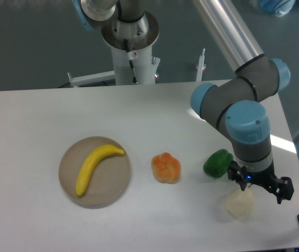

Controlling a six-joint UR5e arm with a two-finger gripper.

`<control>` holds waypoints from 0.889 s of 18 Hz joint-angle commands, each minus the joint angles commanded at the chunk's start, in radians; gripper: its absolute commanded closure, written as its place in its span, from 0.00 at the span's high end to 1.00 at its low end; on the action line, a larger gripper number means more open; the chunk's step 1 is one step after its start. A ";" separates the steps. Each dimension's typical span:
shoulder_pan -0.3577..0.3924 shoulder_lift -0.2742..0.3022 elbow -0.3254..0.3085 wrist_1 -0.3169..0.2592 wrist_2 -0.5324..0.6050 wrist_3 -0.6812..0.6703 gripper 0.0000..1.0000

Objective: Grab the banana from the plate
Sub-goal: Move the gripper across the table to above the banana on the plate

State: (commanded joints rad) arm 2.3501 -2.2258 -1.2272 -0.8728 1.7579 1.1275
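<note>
A bright yellow banana (96,166) lies diagonally on the round beige plate (116,185) at the left of the white table. My gripper (258,185) is far off to the right, near the table's front right corner, pointing down over a pale cream object (239,203). Its two dark fingers stand spread apart with nothing held between them. The banana lies untouched, well clear of the arm.
An orange-and-yellow round fruit (166,167) sits between the plate and the gripper. A green pepper-like object (217,163) lies just left of the gripper. The arm's base column (134,50) rises at the back edge of the table.
</note>
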 joint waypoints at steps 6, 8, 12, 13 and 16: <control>-0.048 0.003 -0.020 -0.005 0.005 -0.099 1.00; -0.060 0.018 -0.028 -0.009 0.002 -0.168 1.00; -0.094 0.113 -0.144 -0.018 0.003 -0.228 1.00; -0.106 0.145 -0.187 -0.018 0.002 -0.259 1.00; -0.155 0.228 -0.296 -0.032 0.002 -0.391 1.00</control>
State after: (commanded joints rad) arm 2.1953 -1.9975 -1.5229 -0.9049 1.7595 0.7366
